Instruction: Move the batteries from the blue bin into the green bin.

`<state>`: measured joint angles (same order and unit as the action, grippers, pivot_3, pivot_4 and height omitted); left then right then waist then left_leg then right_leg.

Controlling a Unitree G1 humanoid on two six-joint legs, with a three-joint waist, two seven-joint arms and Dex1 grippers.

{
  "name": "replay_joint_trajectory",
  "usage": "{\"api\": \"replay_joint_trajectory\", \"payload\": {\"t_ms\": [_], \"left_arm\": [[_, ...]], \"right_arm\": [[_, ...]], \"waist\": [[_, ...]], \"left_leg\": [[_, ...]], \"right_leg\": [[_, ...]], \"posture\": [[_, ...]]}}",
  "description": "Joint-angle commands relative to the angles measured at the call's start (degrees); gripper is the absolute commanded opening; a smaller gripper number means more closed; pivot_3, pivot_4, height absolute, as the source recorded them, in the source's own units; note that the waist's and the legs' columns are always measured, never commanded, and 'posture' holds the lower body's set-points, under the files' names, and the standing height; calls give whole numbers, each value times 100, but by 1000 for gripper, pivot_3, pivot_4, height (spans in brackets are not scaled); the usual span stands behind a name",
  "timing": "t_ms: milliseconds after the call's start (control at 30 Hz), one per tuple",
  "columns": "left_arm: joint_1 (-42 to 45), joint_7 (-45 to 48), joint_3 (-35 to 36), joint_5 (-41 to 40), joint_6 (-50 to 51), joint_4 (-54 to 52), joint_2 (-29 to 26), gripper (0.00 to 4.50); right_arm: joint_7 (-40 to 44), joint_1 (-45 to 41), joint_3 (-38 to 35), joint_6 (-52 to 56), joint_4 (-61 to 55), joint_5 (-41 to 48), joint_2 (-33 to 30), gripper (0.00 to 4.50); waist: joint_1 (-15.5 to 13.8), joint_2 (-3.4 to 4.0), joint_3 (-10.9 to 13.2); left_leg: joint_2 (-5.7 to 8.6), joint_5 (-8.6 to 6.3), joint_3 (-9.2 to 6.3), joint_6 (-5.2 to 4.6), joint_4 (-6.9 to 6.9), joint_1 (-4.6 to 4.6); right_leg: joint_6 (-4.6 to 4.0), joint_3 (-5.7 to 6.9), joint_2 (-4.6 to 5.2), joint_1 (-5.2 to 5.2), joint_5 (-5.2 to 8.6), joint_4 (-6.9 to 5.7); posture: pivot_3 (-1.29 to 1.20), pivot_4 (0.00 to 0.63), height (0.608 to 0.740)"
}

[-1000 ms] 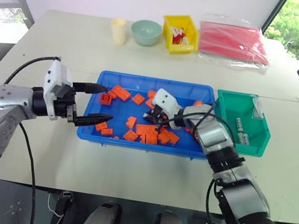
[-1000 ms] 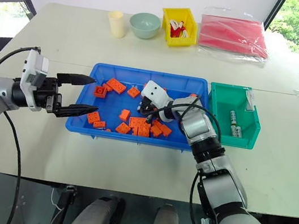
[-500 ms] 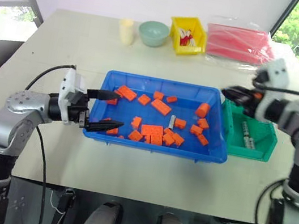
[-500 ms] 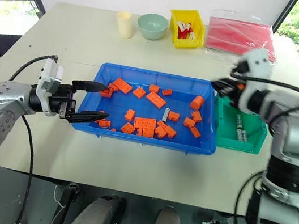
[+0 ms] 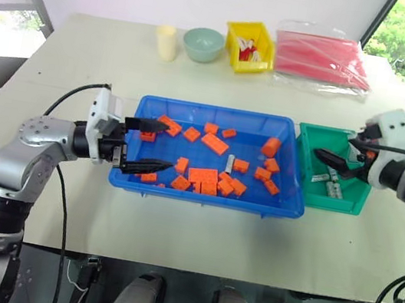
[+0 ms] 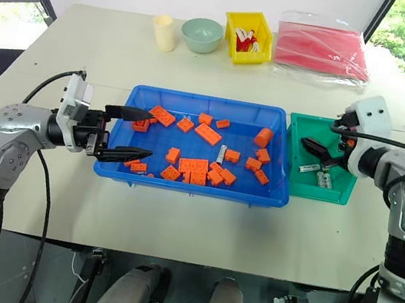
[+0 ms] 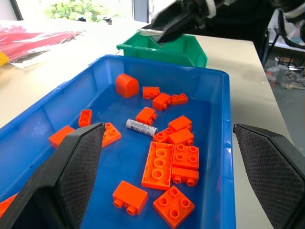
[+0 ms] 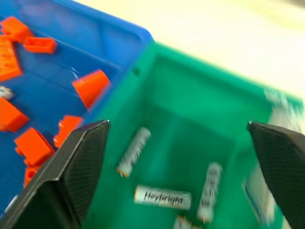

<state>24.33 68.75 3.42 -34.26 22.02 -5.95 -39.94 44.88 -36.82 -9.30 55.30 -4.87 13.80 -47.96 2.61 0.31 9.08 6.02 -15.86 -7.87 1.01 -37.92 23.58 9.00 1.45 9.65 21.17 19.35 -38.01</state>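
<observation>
On the left, the left gripper (image 6: 136,137) stands at the left end of the large shallow bright blue plastic bin (image 6: 188,188). Its two black fingers are apart, one over the rim and one lower by the wall, with nothing between them. Some orange plastic bricks (image 6: 198,171) near these fingers are partly hidden by them. Compared with one second ago, this gripper is almost in the same place, only the camera has shifted.

In the middle of the blue bin, one small silvery-grey metal battery (image 7: 141,127) lies flat on the floor among the bricks, apart from both grippers. In the head views it is very small and hard to read; the left wrist view shows it better, with a pale label and dark print.

To the right, just beside the blue bin, is the small deeper green plastic bin (image 6: 288,183). Its far right edge is covered by the right arm. The right gripper (image 6: 318,157) hangs over this bin with its fingers spread wide and empty. One second ago it was low inside the blue bin with the fingers together; now it has come across to the green bin and opened.

The right wrist view is blurred, but batteries (image 8: 163,198) can be seen on the green floor: one tilted near the wall, one with print lying across, one more upright beside it. A further one at the picture edge is cut off, so I cannot count them surely.
</observation>
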Motion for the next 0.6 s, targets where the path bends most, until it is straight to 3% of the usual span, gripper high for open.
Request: {"api": "replay_joint_trajectory", "payload": {"t_ms": [33, 167, 300, 433, 600], "left_arm": [[2, 10, 139, -30, -26, -183, -94, 4500], [-7, -60, 183, -42, 22, -265, -138, 4500], [-79, -161, 255, -68, 73, -415, -194, 4500], [-266, -309, 424, -138, 168, -664, -294, 4500], [-491, -458, 615, -201, 266, -899, -391, 4500]], "right_arm": [[830, -696, 734, -806, -1, 148, -15, 4471], [1997, -1208, 2022, -1979, 542, -182, 239, 4471], [2456, -1649, 2869, -3184, 1781, -814, 691, 4471], [2886, -1921, 3308, -4074, 2848, -1207, 1062, 4471], [2849, -2205, 3405, -4848, 4035, -1623, 1506, 4471]], "waist": [[25, 0, 0], [26, -5, 1], [-4, -13, 6], [2, -15, 8], [28, -15, 8]], "left_leg": [[-1, 0, 0, 0, 1, 0], [-4, 0, -3, 0, 2, 0], [3, 0, -13, 0, -5, 0], [3, 0, -18, 1, -4, 0], [1, 1, -18, 2, -2, 0]], "right_leg": [[0, 0, -1, 2, 0, 0], [0, 1, -5, -2, 0, 2], [0, 3, -2, -5, 0, 1], [0, 4, -2, -2, 0, 1], [0, 4, -5, 0, 0, 1]], "posture": [[0, 150, 737], [0, 150, 737], [0, 150, 737], [0, 150, 737], [0, 150, 737]]}}
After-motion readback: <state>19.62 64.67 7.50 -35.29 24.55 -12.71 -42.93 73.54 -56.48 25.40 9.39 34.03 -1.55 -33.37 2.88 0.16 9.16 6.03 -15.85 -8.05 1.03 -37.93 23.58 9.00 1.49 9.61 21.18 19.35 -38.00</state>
